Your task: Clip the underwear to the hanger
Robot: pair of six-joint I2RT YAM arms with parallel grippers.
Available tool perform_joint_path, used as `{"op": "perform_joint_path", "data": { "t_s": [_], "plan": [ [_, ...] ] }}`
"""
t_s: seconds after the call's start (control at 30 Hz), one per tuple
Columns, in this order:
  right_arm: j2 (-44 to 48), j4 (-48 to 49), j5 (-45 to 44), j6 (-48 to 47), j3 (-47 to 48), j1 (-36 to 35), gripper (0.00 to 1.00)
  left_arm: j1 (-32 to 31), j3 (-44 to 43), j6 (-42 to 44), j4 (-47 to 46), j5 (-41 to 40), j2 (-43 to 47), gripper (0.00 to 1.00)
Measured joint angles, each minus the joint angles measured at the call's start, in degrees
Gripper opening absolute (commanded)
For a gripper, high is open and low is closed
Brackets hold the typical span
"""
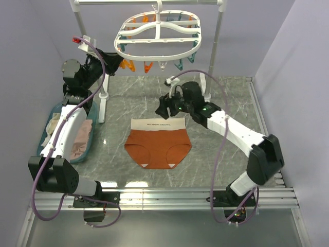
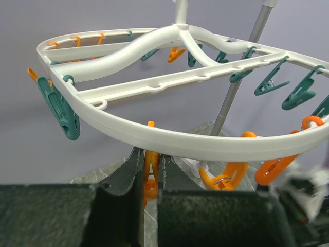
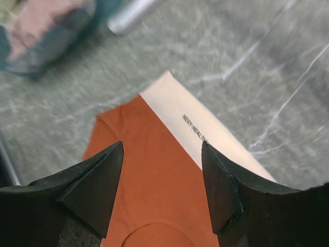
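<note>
Far left: teal plastic tub on the grey marble-pattern table, holding pale pink and cream clothes. It is partly covered by the left arm.

Left gripper is raised to the near-left rim of the white plastic oval drying hanger. The hanger hangs by its hook from the white pole rack. In the wrist view the two dark fingers are drawn close together, with one hanging orange clothespin pinched between them just under the rim. Other orange and teal pins dangle around the frame.

Centre: rust-orange fabric underwear with a wide beige waistband lies flat on the table, below the hanger and well apart from it. The waistband is on the far side, with its dark text line visible.

Right gripper is spread open, well above the far edge of the waistband near its middle. It holds nothing. It is not in contact with the fabric.
</note>
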State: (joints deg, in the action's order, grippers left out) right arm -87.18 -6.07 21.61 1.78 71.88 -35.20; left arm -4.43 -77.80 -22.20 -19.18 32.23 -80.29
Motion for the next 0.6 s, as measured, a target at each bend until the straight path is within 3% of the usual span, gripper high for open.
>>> {"op": "perform_joint_path", "data": {
  "t_s": [0.23,0.6],
  "plan": [
    [-13.7,-4.1,-6.5,-0.2,4.5,-5.0,0.73,0.0,0.0,0.1,0.3,0.0,0.0,0.0],
    [-31.4,-12.7,-21.6,7.5,24.5,-14.5,0.77,0.0,0.0,0.2,0.5,0.0,0.0,0.0]
  ]
}}
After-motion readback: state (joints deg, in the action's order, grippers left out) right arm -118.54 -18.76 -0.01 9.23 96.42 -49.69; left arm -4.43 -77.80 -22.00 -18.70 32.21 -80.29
